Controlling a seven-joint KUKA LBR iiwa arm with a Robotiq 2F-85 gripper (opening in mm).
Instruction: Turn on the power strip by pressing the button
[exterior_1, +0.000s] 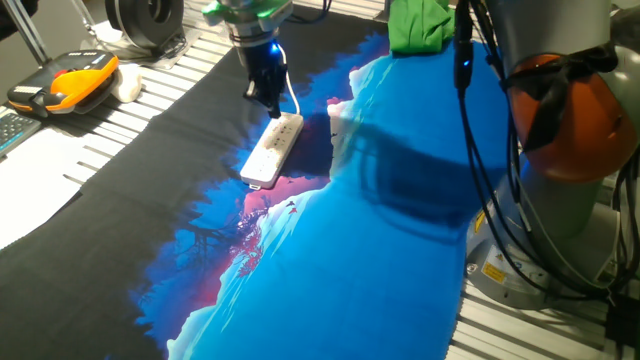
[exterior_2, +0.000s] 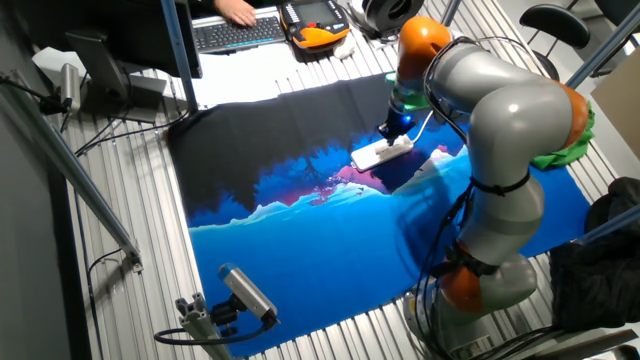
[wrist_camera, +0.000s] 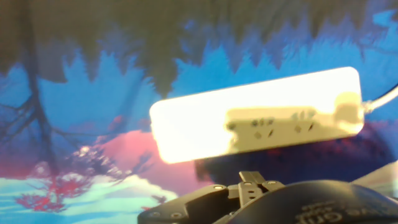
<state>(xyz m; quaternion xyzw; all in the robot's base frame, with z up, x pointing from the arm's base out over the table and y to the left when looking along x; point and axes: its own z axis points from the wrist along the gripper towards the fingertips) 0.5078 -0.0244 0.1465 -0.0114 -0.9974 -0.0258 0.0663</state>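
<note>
A table is covered w/ a blue, pink and black printed cloth (exterior_1: 330, 290). The power strip (exterior_1: 272, 152) is laid on the cloth near its black part, cord end toward the gripper (exterior_1: 268, 100), which is held some way above that end. The fingers are shut.

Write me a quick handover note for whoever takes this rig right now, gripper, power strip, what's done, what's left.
Gripper: some way over the cord end of the power strip; it is shut, and does not touch the strip.
Power strip: flat on the printed cloth, at the edge between its black and blue areas, white cord running off past the gripper.
Done: arm brought to the strip's cord end.
Left: press the button; no view shows the strip lit.
</note>
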